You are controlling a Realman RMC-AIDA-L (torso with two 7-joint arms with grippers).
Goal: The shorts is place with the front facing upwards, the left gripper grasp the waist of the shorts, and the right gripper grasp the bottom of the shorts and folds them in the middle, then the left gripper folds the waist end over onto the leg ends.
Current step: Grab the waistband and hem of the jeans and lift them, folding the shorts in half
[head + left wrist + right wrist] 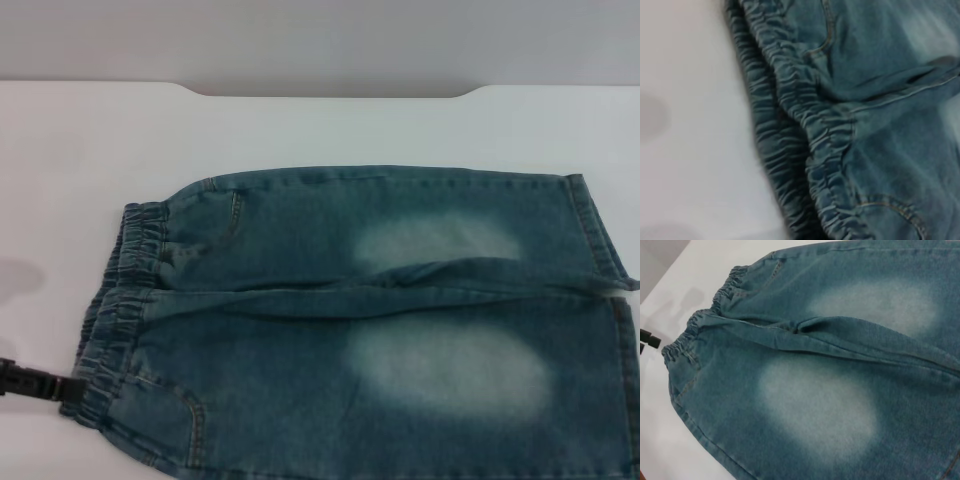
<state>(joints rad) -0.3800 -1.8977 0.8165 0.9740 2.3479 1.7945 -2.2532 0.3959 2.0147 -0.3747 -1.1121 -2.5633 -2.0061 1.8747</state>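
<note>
The shorts (370,320) lie flat on the white surface (90,150), front up with both pale thigh patches showing, waist toward the robot's left and leg ends toward its right. The left tool (40,383) sits at the near corner of the waist of the shorts (120,300), its tip touching or just beside the gathered band; it is open, not clenched on the cloth. The right tool appears in no view, though its wrist camera looks down over the near leg. The step in hand seems to be securing the waist grip. To do it well, the left tool should take both layers of the elastic band, which the left wrist view shows lying slightly offset, and bite deep enough that the puckered denim will not slip out.
</note>
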